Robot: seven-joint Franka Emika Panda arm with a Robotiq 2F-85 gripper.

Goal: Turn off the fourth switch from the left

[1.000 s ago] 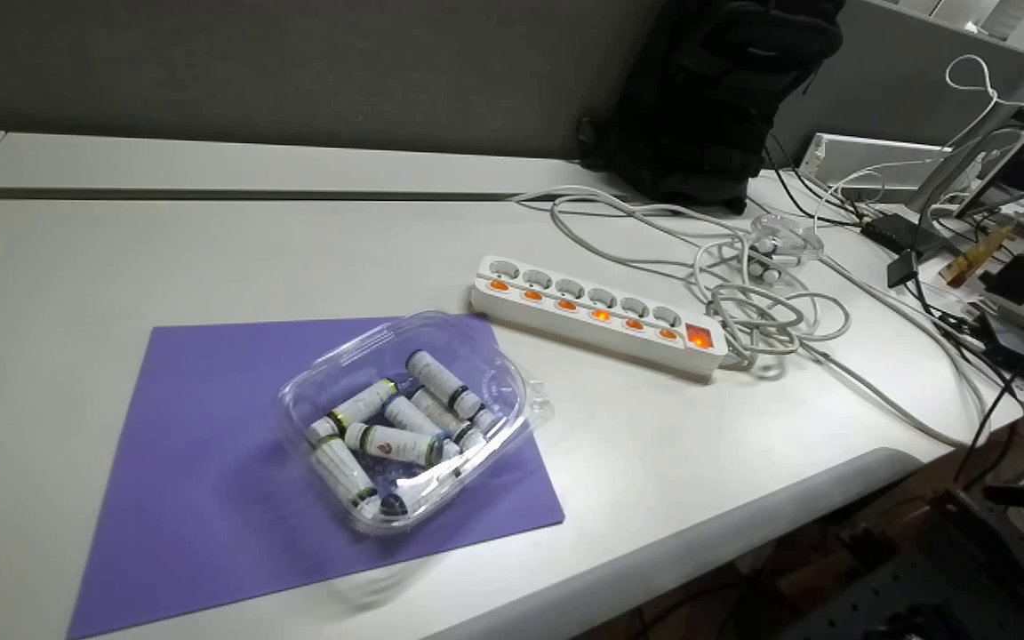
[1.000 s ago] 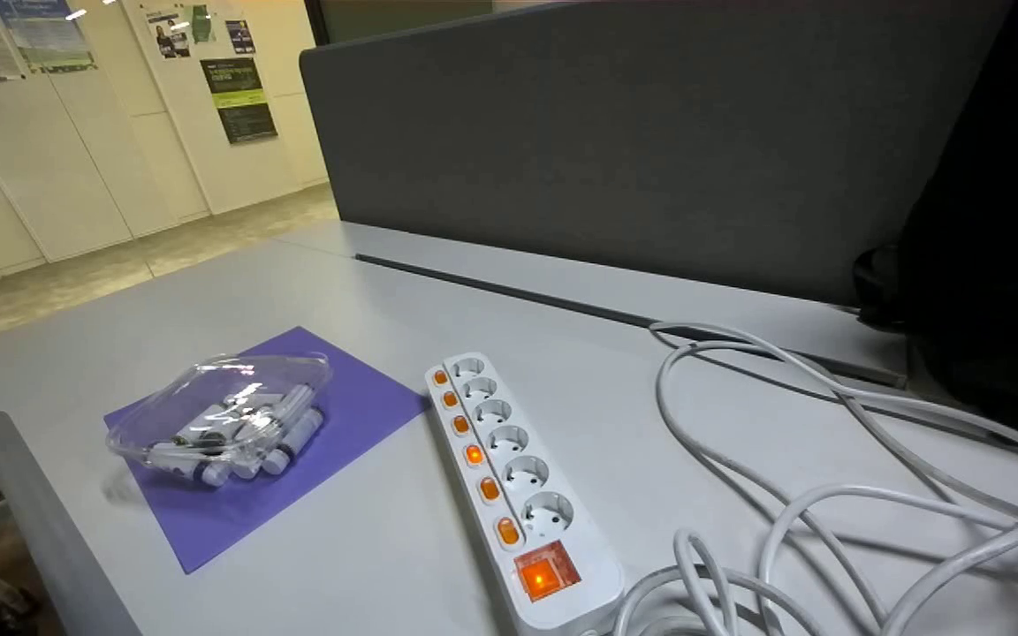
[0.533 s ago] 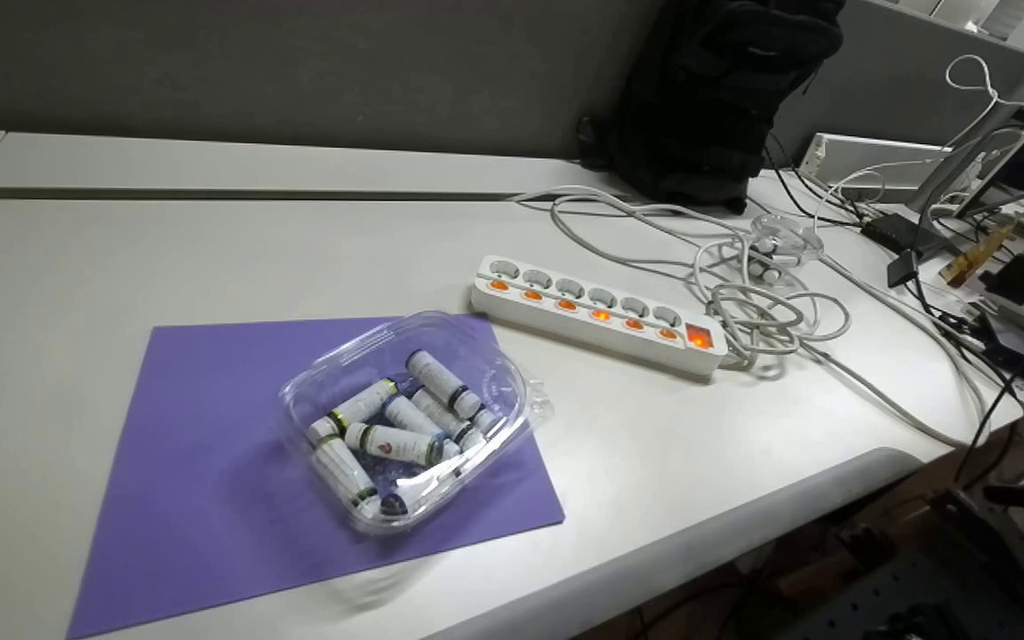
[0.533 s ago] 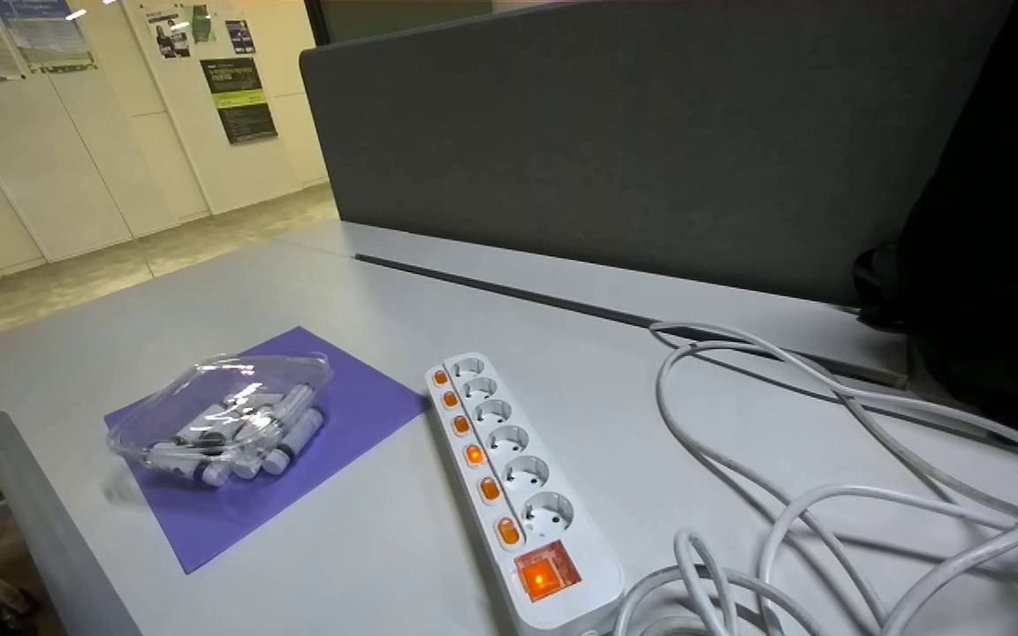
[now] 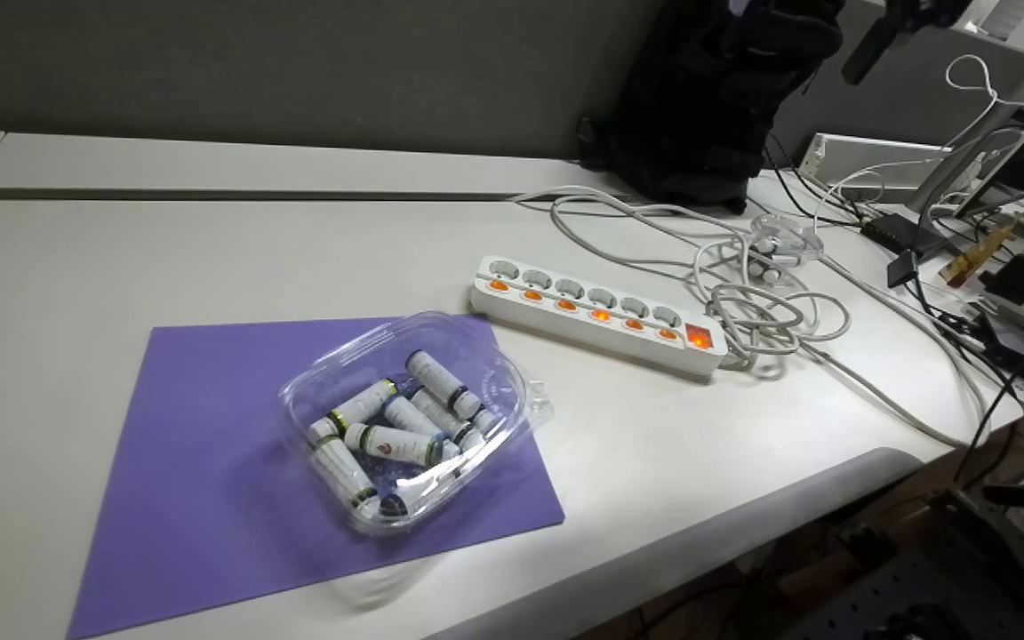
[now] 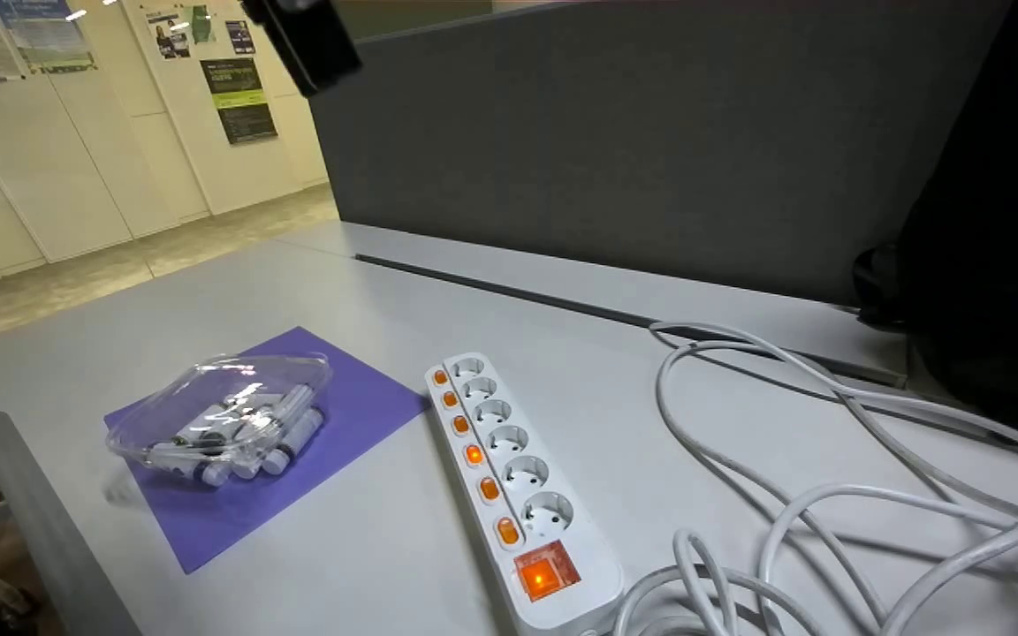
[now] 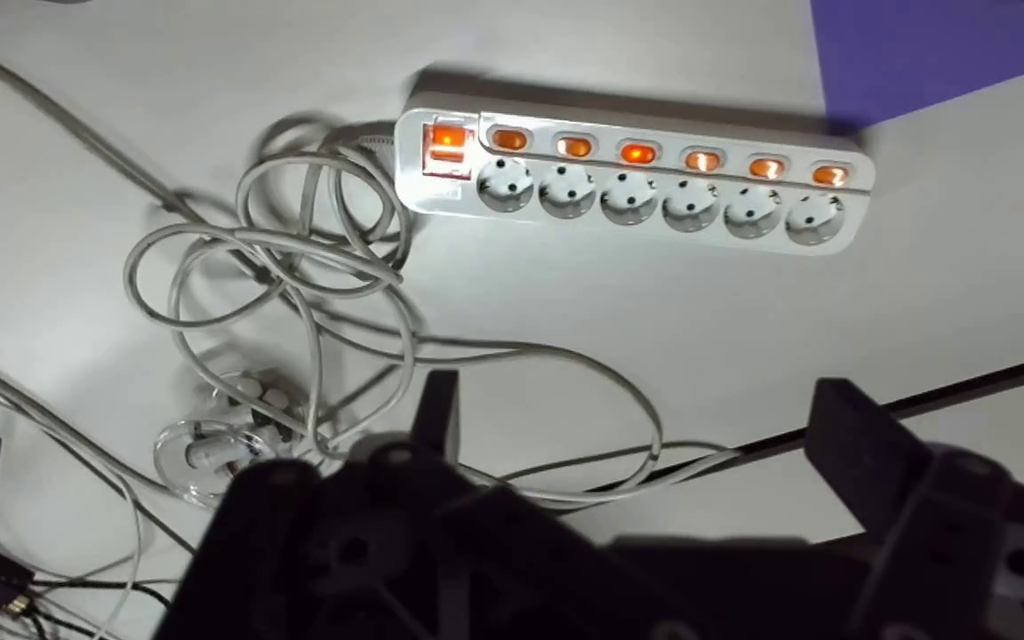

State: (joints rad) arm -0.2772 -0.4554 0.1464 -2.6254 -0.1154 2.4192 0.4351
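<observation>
Switch 4 (image 5: pixel 600 315) from left glows on the power strip (image 5: pixel 599 335); the gripper (image 7: pixel 641 396), jaws spread, holding nothing, hangs high and apart, presumably for clearance before pressing.

Power strip (image 5: pixel 583 330), in an exterior view: white, flat on the white desk (image 5: pixel 654 444), set diagonally. Six round sockets (image 5: pixel 602 298) in one row; six orange switches (image 5: pixel 567 305) in a parallel row, nearer the front. Fourth switch from the left (image 5: pixel 601 315): lit. Large rectangular switch (image 5: pixel 699 336) at the right end: lit. Gripper (image 5: pixel 792 64): top right, dark, blurred, partly out of frame, well apart from the strip. Left: purple mat (image 5: pixel 183 480) with clear plastic container (image 5: pixel 365 369) of small white tubes (image 5: pixel 394 444). Right: tangled cable (image 5: pixel 748 324). Rear: black backpack (image 5: pixel 699 111) before grey partition (image 5: pixel 299 71).
</observation>
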